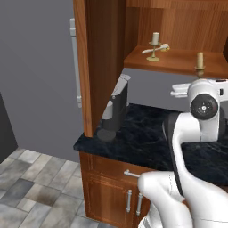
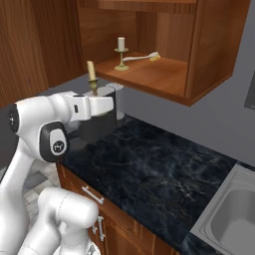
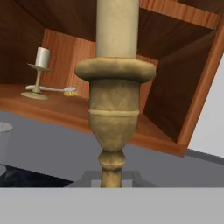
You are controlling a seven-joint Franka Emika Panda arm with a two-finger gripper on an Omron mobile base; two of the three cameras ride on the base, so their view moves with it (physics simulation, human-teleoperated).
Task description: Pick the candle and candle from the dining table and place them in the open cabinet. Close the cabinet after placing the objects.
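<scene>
- Holding the second candle is the white arm's two-finger gripper (image 2: 92, 99); its fingertips themselves are hidden, but the brass stem rises straight out of the hand, so I judge it pinched on the holder's base.
- That cream candle on a slender turned-brass stick (image 3: 115, 105) stands upright, long axis vertical, just in front of and a little below the front edge of the open reddish-brown wooden wall cabinet's shelf (image 2: 149, 79).
- Seen from the left base view, the same held candle (image 1: 200, 62) overlaps the shelf's front lip, so it is near the shelf but not yet over it.
- The other cream candle on a wide-footed brass holder (image 2: 120, 52) already stands on the shelf, about midway to the cabinet's back wall, touching or just beside a white long-handled brush with a yellow head (image 2: 142, 57).
- The relation that matters: the free shelf board lies ahead of the hand and slightly above the holder's foot, so the next move likely calls for a small lift, then a push inward, keeping the stick vertical.
- The panelled cabinet door with a long silver bar handle (image 1: 75, 62) stands swung wide open on the cabinet's far side from the hand; closing is not yet done.
- Below the cabinet sit a black veined marble counter (image 2: 164, 169) and a dark coffee machine (image 1: 116, 107).
</scene>
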